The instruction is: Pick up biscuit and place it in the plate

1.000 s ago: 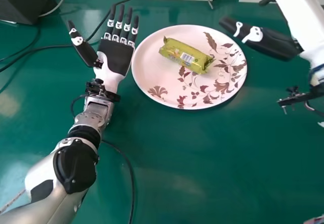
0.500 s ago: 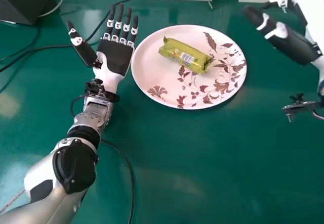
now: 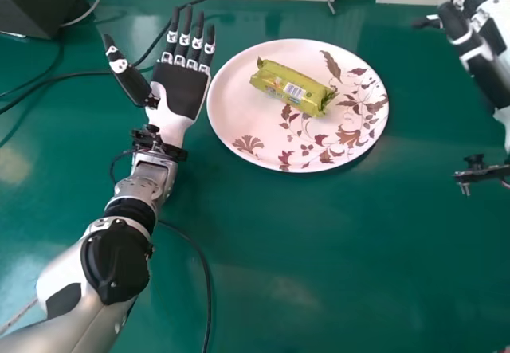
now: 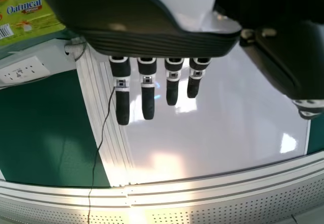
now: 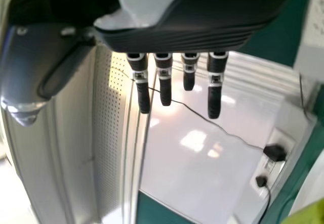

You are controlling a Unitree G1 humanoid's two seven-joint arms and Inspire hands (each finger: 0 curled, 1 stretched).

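The biscuit packet in a yellow-green, shiny film wrapper [image 3: 293, 87] lies on its side inside the round white plate with brown floral sprays [image 3: 233, 98], nearer the plate's far rim than its near one and slanting across it. The plate sits toward the far edge of the green, smooth surface [image 3: 263, 233]. The right hand, black and white with jointed fingers [image 3: 483, 56], is well apart from the packet, beyond the plate's right rim; its fingers are extended and it holds nothing. The left hand, of the same make [image 3: 180, 88], is held up in the air just beside the plate's left rim, spread wide and empty.

The packet looks light, fairly stiff along its length, with softer crimped ends. Its film is probably slippery, and the biscuits inside could crack under a hard squeeze. The best hold would be across the middle, fingers and thumb on the two long sides, pressing gently; the ends would crumple. With the packet in the plate, the placing looks done, so no fresh grasp seems needed.
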